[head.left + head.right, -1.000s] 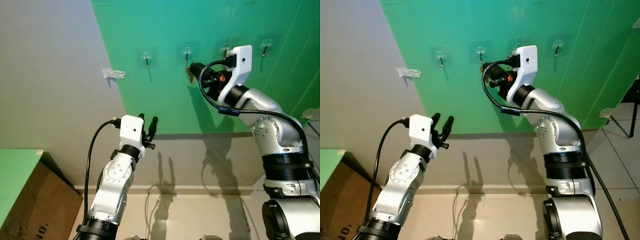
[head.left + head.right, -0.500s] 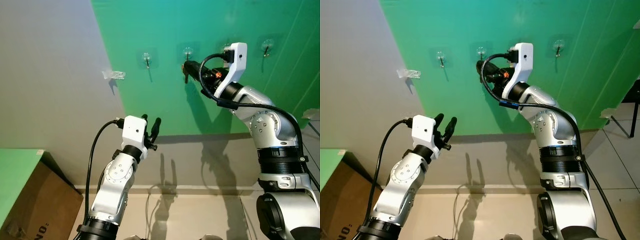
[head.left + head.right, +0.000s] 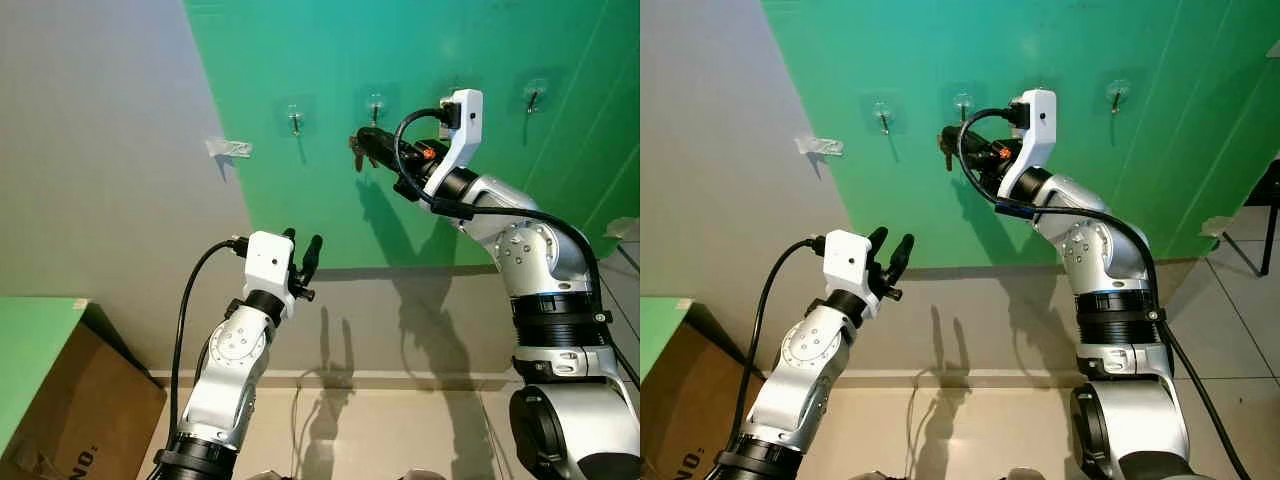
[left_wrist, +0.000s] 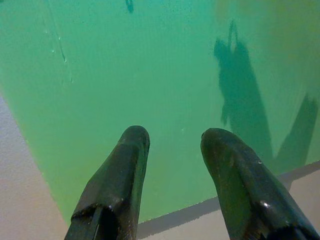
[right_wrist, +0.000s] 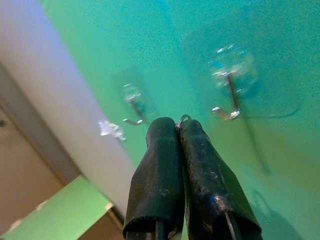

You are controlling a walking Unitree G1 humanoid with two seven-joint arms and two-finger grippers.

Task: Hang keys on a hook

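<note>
Where clear hook (image 5: pixel 227 85) juts: wire key ring (image 5: pixel 183 120) in pinched right tool (image 5: pixel 179 131).

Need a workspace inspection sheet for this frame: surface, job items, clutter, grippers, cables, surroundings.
Surface: green wall panel bearing a row of clear adhesive hooks.
Job's things: key ring pinched at the right fingertips, not yet on a hook; nearest hook just beyond it; keys themselves visible.
Clutter: scrap of tape on the grey wall.
Grippers: right gripper shut on the ring, raised by the hooks; left gripper open, held lower, facing the wall.
Cables: black cable looping along the left arm; another on the right wrist.
Surroundings: cardboard box at lower left, tiled floor.
</note>
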